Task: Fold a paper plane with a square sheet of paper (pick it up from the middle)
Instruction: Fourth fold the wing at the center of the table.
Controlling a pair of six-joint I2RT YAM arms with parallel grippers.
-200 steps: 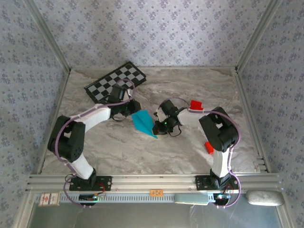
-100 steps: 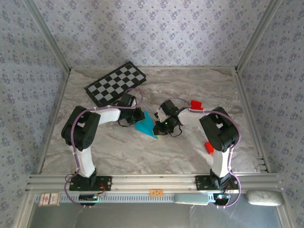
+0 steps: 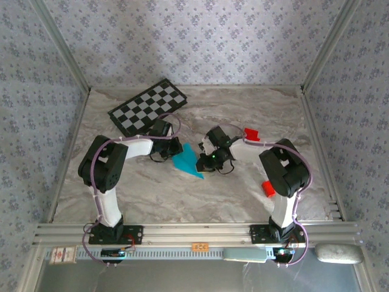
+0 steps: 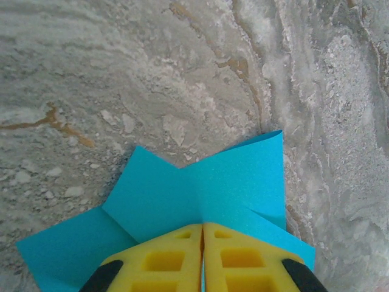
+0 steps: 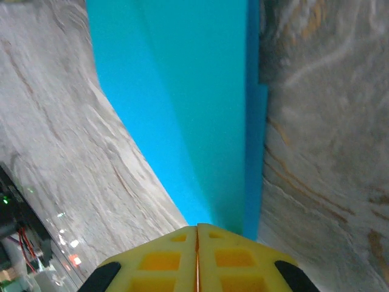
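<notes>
Paper plane (image 3: 189,161), part-folded. Lay flat on the marble table (image 3: 243,109) between both arms. Was pinched at its centre crease by the left gripper (image 4: 202,229), fingers pressed together, seemingly to sharpen the fold. Had the right gripper (image 5: 197,230) moving at one edge, near the tip — likewise closed.

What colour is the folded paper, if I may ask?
Bright cyan paper, best in the left wrist view.
</notes>
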